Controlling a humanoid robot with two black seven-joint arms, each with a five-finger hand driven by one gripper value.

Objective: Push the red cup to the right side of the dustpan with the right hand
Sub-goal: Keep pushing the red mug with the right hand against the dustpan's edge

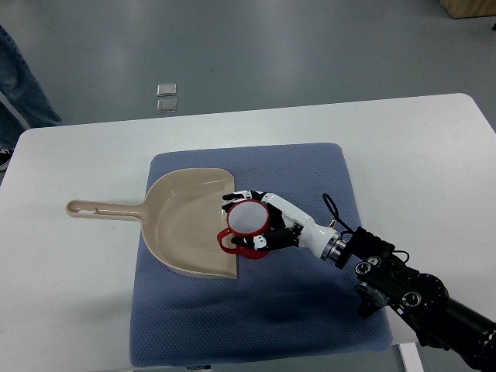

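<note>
So the red cup (246, 227) is sitting right at the right-hand open edge of the beige dustpan (182, 221), just left of the frame's centre. You're looking straight down into it, the inside reads pale, and its red handle loop sticks out at the lower left, over the pan's floor. The right hand (267, 225) comes in from the lower right of the frame, white forearm leading into a black arm, and its fingers (242, 195) curl around the cup's right side, some above the rim and some below it, touching it. Looks like cupping, but I can't tell if it's a real grip or just contact. The dustpan lies on a blue mat (310, 178), its handle pointing left onto the white worktop (434, 155). A person's jeans-clad leg (19, 77) shows at the upper left edge.
</note>
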